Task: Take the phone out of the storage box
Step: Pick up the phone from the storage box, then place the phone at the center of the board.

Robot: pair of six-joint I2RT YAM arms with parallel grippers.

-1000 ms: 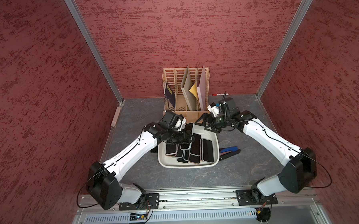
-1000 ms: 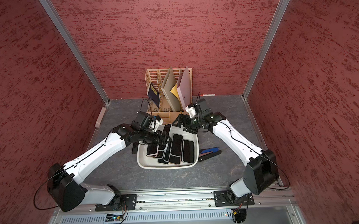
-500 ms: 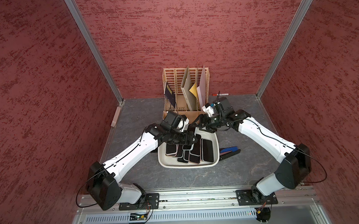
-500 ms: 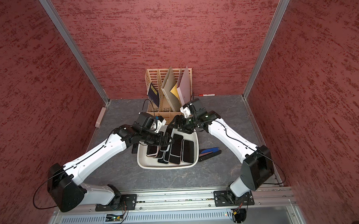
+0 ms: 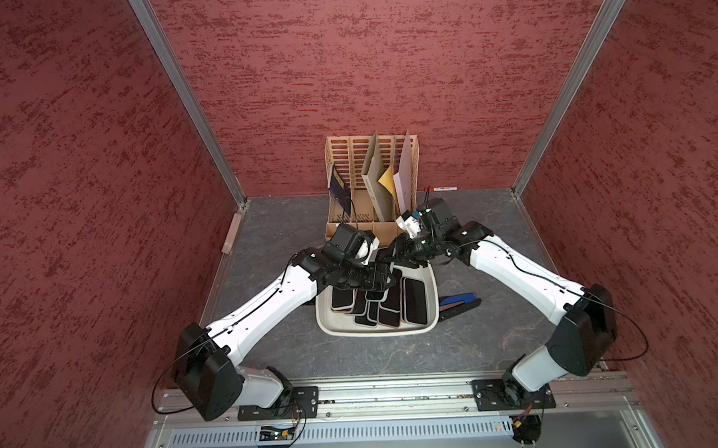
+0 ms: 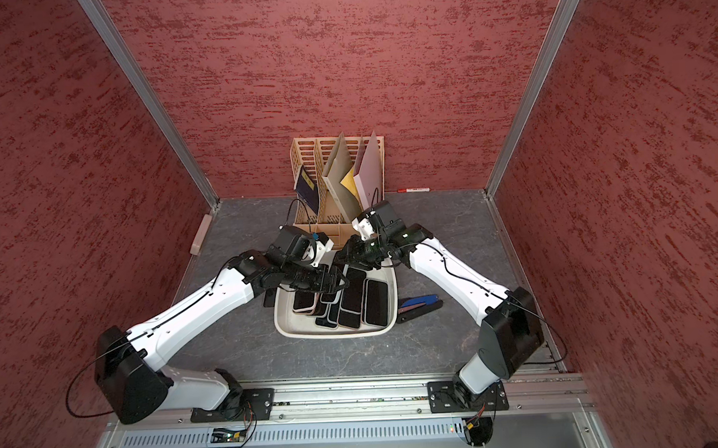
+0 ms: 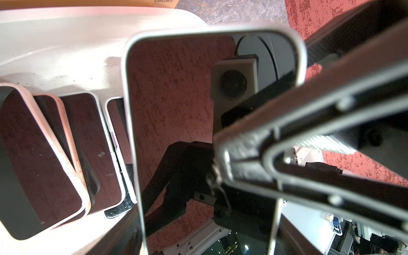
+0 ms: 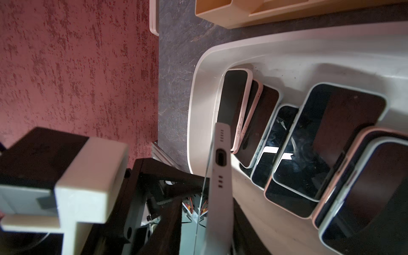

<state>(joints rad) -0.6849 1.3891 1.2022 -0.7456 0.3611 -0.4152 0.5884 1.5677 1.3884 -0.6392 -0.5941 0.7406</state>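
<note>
Phone (image 7: 176,99): light case, dark screen; held off the pile over the far end of the box, between both grippers.
Left gripper (image 5: 378,276): spread wide, gripping the phone across its long edges.
Right gripper (image 5: 392,253): closing around the phone's end, one finger (image 7: 287,132) in front of the screen.
Storage box (image 5: 374,333): off-white, on the table (image 5: 271,353), just before the file rack (image 5: 361,227).
Other phones (image 5: 414,301): overlapping, face up in the box.

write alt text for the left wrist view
A light-cased phone fills the centre close up, its dark screen reflecting the red wall, with a blurred black jaw crossing in front. Behind it, other phones lie overlapped in the off-white box.
</note>
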